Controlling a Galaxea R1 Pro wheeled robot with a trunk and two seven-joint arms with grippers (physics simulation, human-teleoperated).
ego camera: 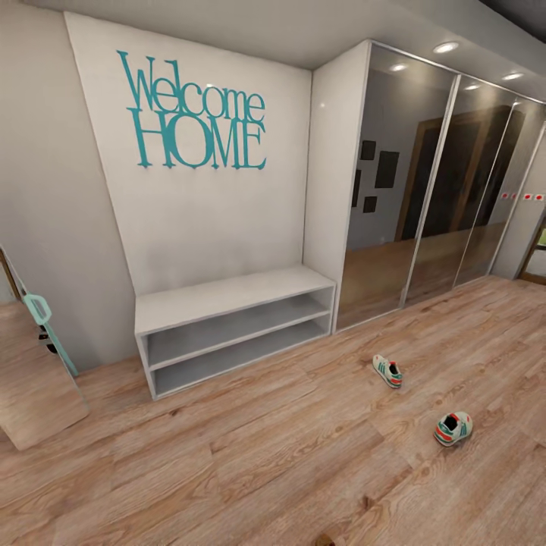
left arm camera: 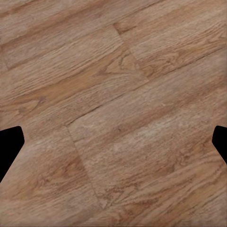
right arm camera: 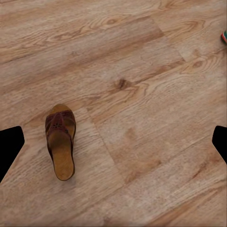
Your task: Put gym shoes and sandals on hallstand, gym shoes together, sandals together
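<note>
Two off-white gym shoes with green stripes and red-orange patches lie apart on the wood-plank corridor floor [ego camera: 288, 455] in the head view, one [ego camera: 387, 371] nearer the wardrobe, the other [ego camera: 453, 428] to its right and closer to me. One brown sandal [right arm camera: 60, 141] lies flat on the planks in the right wrist view, under and off to one side of my right gripper [right arm camera: 113, 146], whose dark fingertips [right arm camera: 9, 144] stand wide apart, open and empty. A sliver of a gym shoe [right arm camera: 224, 36] shows at that view's edge. My left gripper [left arm camera: 113, 146] is open over bare planks. The hallstand is in the head view.
A grey two-slot bench [ego camera: 227, 299] stands against the wall under teal "Welcome HOME" letters [ego camera: 196, 114]. A mirrored sliding wardrobe [ego camera: 425, 189] fills the right wall. A leaning mirror with a teal frame [ego camera: 42, 356] stands at the left.
</note>
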